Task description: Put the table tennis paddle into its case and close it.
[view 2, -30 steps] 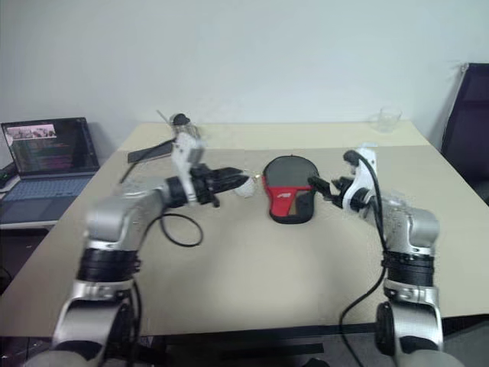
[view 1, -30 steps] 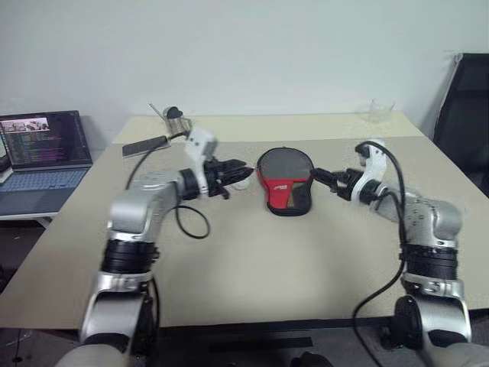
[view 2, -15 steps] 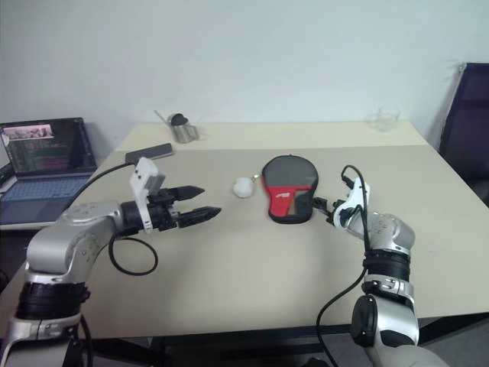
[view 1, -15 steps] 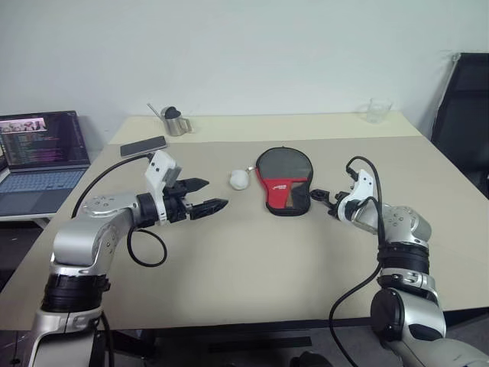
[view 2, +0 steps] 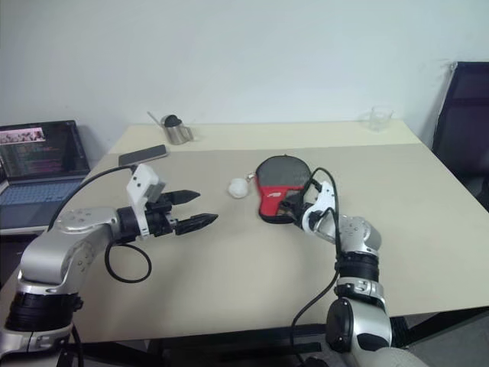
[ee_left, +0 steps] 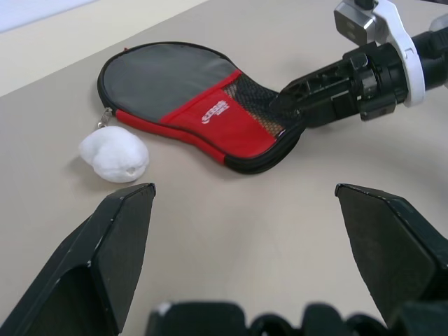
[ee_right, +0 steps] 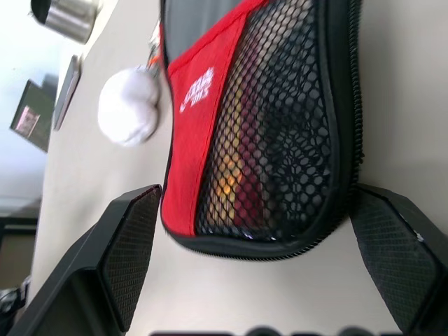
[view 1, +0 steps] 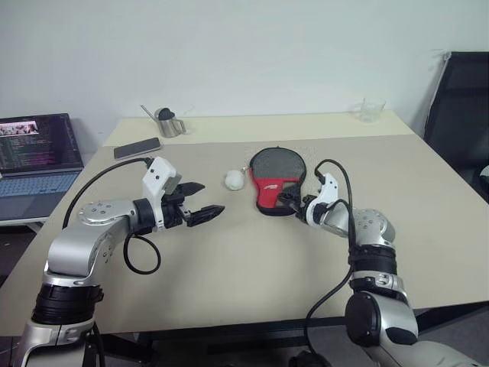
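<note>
The case (view 1: 276, 180) lies mid-table (view 1: 252, 283), a pom-pom (view 1: 234, 180) just left of it. Far left on the table: a phone (view 1: 137, 147) and a cup (view 1: 167, 121). A glass (view 1: 371, 110) stands far right; a laptop (view 1: 38, 157) sits off-table, left.

Beige table (view 1: 252, 267) across the middle of the head views, its far strip a paler cream. Lying flat near the centre: the closed red-and-black case (view 1: 276, 180), with a white fluffy ball (view 1: 234, 179) just beside its left edge on a short cord, something tan and reddish dimly visible through the mesh panel. Toward the upper left, a dark phone (view 1: 137, 147) flat near the left edge and a small metal cup (view 1: 166, 122) behind it; at the upper right, a clear glass (view 1: 371, 111) near the far edge.
</note>
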Available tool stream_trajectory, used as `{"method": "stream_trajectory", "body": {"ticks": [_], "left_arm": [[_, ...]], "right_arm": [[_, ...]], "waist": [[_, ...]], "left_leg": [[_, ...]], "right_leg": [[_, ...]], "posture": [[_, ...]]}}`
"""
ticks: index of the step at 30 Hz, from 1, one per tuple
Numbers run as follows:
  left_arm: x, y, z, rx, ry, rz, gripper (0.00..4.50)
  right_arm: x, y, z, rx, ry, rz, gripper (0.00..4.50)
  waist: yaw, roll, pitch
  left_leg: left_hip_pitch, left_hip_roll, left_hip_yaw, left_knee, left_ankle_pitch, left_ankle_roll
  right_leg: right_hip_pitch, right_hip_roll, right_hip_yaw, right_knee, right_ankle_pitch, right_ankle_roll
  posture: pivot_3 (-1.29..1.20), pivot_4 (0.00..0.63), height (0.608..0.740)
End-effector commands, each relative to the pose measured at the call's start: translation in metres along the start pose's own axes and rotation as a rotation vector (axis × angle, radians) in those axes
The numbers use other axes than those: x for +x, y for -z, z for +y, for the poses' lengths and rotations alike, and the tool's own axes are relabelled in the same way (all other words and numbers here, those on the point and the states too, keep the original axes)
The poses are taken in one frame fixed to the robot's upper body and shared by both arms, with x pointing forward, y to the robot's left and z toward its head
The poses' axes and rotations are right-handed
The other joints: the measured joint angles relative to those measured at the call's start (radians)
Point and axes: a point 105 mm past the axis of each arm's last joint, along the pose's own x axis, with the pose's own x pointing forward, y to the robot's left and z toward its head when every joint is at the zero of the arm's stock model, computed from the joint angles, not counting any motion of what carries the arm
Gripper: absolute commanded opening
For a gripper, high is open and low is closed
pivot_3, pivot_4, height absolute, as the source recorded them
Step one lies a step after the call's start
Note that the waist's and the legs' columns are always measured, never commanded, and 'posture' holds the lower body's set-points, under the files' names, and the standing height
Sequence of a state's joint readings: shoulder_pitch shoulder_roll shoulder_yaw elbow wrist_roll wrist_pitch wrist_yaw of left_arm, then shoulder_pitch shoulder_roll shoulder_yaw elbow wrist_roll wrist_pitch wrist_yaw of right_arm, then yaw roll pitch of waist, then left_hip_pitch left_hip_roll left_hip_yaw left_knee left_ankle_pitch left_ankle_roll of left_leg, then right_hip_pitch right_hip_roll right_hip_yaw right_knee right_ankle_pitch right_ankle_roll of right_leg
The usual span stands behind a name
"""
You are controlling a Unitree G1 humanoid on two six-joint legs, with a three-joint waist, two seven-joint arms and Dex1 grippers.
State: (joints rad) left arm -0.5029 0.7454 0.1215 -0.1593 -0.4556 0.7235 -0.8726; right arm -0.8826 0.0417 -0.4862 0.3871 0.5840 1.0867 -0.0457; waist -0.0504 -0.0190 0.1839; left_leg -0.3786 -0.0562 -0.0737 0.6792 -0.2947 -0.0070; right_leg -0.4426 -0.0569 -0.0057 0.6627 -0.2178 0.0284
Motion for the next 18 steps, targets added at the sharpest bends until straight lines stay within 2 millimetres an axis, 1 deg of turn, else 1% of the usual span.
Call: {"method": "stream_trajectory", "body": {"ticks": [1, 8, 12, 15, 18], "left_arm": [[-0.003, -0.014, -0.002, 0.054, -0.006, -0.032, 4.49], [0.002, -0.015, -0.003, 0.057, -0.004, -0.037, 4.49], [0.004, -0.014, -0.004, 0.059, -0.001, -0.037, 4.49], [0.007, -0.013, -0.006, 0.06, 0.006, -0.036, 4.49], [0.009, -0.013, -0.007, 0.062, 0.015, -0.035, 4.49]], "right_arm": [[-0.003, -0.009, 0.024, -0.021, -0.07, -0.034, 4.5], [-0.001, -0.013, 0.014, 0.0, -0.021, -0.055, 4.5], [0.003, -0.013, 0.012, 0.034, -0.004, -0.062, 4.5], [0.008, -0.011, 0.014, 0.086, -0.014, -0.059, 4.5], [0.013, -0.008, 0.025, 0.161, -0.068, -0.048, 4.5]], "waist": [[0.0, 0.0, 0.0], [0.0, 0.0, 0.0], [0.0, 0.0, 0.0], [0.0, 0.0, 0.0], [-0.001, 0.0, 0.0]], "left_leg": [[0.0, 0.0, 0.0, 0.0, 0.0, 0.0], [0.0, 0.0, 0.0, 0.0, 0.0, 0.0], [0.0, 0.0, 0.0, 0.0, 0.0, 0.0], [0.0, 0.0, 0.0, 0.0, 0.0, 0.0], [0.0, 0.0, 0.0, 0.0, 0.0, 0.0]], "right_leg": [[0.0, 0.0, 0.0, 0.0, 0.0, 0.0], [0.0, 0.0, 0.0, 0.0, 0.0, 0.0], [0.0, 0.0, 0.0, 0.0, 0.0, 0.0], [0.0, 0.0, 0.0, 0.0, 0.0, 0.0], [0.0, 0.0, 0.0, 0.0, 0.0, 0.0]], "posture": [[0.0, 0.15, 0.74], [0.0, 0.15, 0.74], [0.0, 0.15, 0.74], [0.0, 0.15, 0.74], [0.0, 0.15, 0.74]]}}
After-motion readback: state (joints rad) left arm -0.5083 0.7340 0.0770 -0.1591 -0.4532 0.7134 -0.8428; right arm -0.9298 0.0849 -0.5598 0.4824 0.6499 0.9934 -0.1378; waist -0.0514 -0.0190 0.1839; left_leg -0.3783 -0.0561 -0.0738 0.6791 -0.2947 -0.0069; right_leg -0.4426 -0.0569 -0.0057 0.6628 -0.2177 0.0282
